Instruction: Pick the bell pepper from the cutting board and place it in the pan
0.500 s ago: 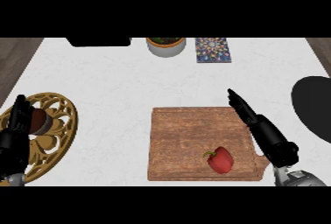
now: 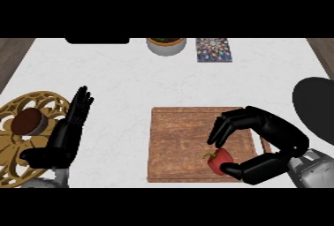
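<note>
Board (image 2: 181, 141) — bell pepper (image 2: 219, 160) lying there, right hand (image 2: 275, 133) open around it.

Seen from the robot's head, the lone view looks steeply down on the counter (image 2: 130, 79), far edge at the top and the robot's side at the bottom. The camera sits near enough that the cutting board (image 2: 179, 132) fills the lower middle, while the pan (image 2: 317, 106) is cropped at right and a gold openwork plate (image 2: 47, 95) at left.
</note>
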You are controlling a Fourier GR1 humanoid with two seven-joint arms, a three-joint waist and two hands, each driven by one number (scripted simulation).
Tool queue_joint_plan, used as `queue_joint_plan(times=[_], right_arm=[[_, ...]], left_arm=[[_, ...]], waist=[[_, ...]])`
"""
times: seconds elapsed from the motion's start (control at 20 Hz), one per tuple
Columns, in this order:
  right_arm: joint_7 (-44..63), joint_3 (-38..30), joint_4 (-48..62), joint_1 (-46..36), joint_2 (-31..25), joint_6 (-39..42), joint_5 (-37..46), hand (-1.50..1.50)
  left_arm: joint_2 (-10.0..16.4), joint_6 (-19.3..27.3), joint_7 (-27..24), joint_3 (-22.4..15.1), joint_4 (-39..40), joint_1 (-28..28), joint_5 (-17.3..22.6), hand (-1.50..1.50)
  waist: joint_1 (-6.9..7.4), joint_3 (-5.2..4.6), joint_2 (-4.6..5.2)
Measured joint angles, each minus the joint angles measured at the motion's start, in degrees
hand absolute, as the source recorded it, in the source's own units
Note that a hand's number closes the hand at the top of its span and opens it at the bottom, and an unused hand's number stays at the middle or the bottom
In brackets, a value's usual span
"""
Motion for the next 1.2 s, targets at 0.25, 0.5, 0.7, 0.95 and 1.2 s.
queue_joint_plan(times=[0.25,0.5,0.7,0.95,1.2], right_arm=[[-15.72,-5.42,6.46,-1.33,-8.64,11.29,2.38,-1.50],[-24.13,-5.74,10.34,-4.48,-12.55,8.39,12.07,-1.50],[-24.45,-2.32,9.11,-7.53,-14.58,6.65,18.19,-1.50],[-22.07,3.44,5.39,-9.71,-15.73,5.85,26.04,-1.50],[-19.88,11.93,3.03,-11.52,-15.65,4.71,38.41,-1.50]], left_arm=[[-3.41,-0.70,-0.35,-3.18,1.14,-2.18,-0.67,0.00],[-4.87,-1.70,-1.54,-4.36,2.21,-2.14,-1.22,0.00],[-5.41,-1.84,-1.44,-4.49,2.35,-1.86,-1.59,0.00],[-5.66,-1.67,-0.73,-4.91,0.96,-0.62,-2.37,0.00],[-6.03,-1.76,0.02,-4.33,1.05,-1.51,-2.41,0.00]], waist=[[-0.05,-0.03,0.23],[0.48,-0.10,0.17],[0.62,-0.18,0.02],[0.54,-0.24,-0.16],[0.53,-0.25,-0.18]])
